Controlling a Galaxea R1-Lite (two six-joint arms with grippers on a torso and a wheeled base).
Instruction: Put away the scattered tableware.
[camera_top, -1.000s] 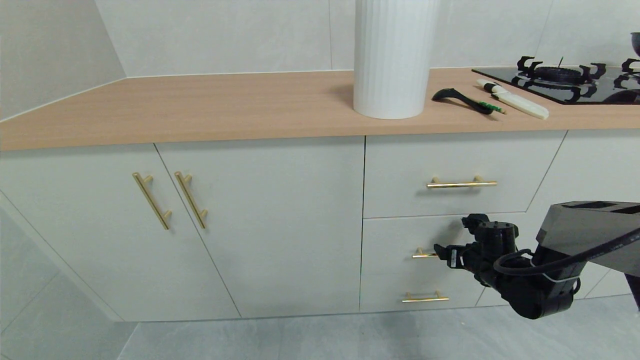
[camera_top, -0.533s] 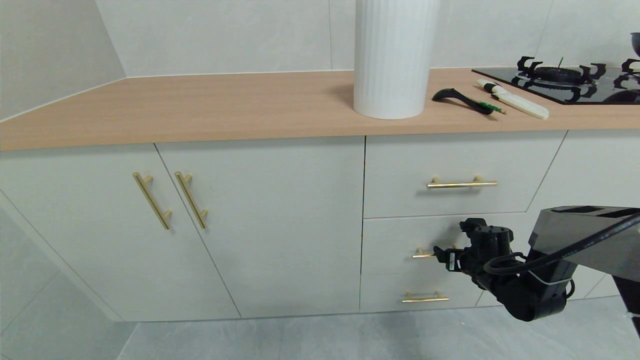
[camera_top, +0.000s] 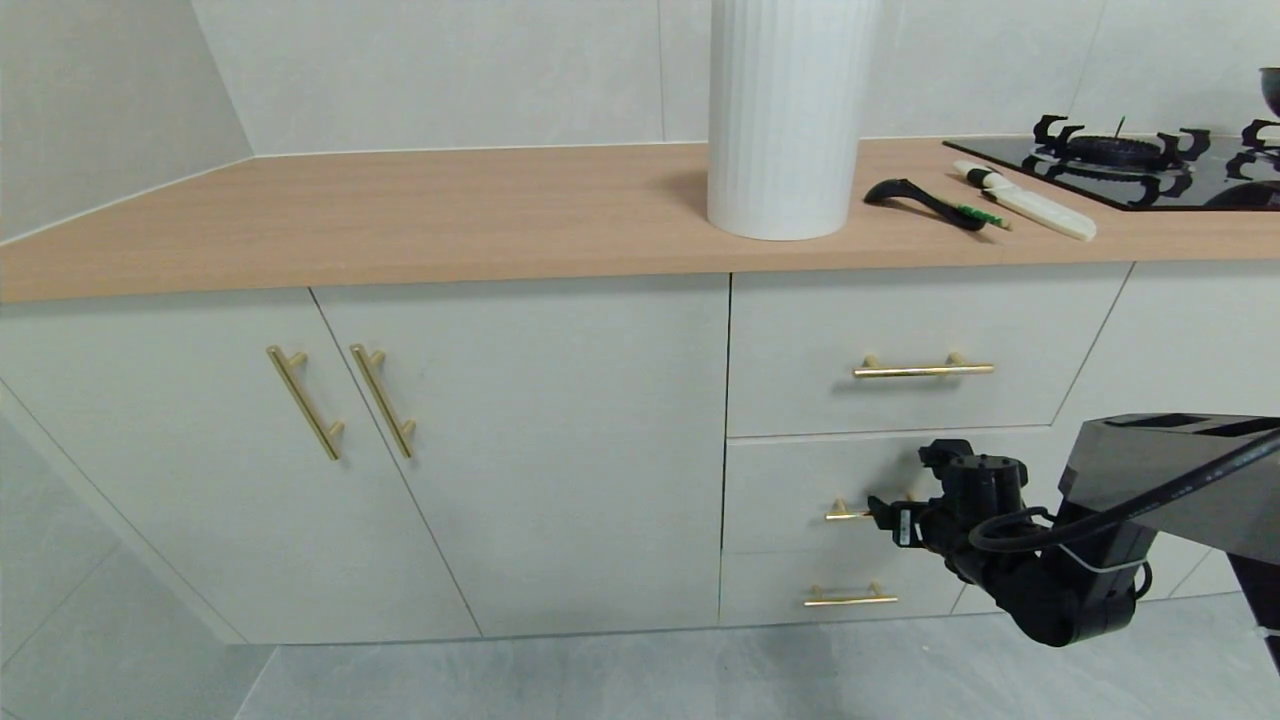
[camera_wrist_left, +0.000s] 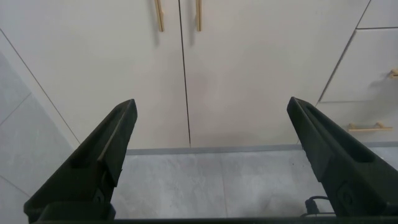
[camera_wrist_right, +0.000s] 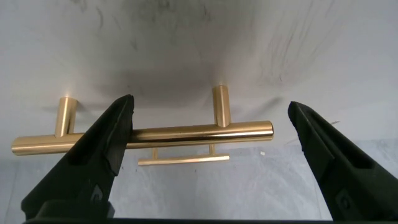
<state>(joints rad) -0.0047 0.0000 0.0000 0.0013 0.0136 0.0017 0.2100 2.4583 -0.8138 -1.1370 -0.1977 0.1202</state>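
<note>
Looking low, we found the right gripper (camera_wrist_right: 210, 115) spread wide and empty, black wedge fingers (camera_wrist_right: 99, 162) flanking the middle drawer's round brass handle (camera_wrist_right: 186, 134), angled downward. The left gripper (camera_wrist_left: 211, 109), equally open, faced matt cupboard doors (camera_wrist_left: 249, 74). Farther back, a black ladle (camera_top: 920, 197) and white knife (camera_top: 1035, 205) lay on the wood-grain countertop (camera_top: 450, 215) beside a ribbed white cylinder (camera_top: 785, 120).

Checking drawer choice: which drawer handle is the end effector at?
The middle drawer handle, between the top handle and bottom handle; the open right end effector faces it.
</note>
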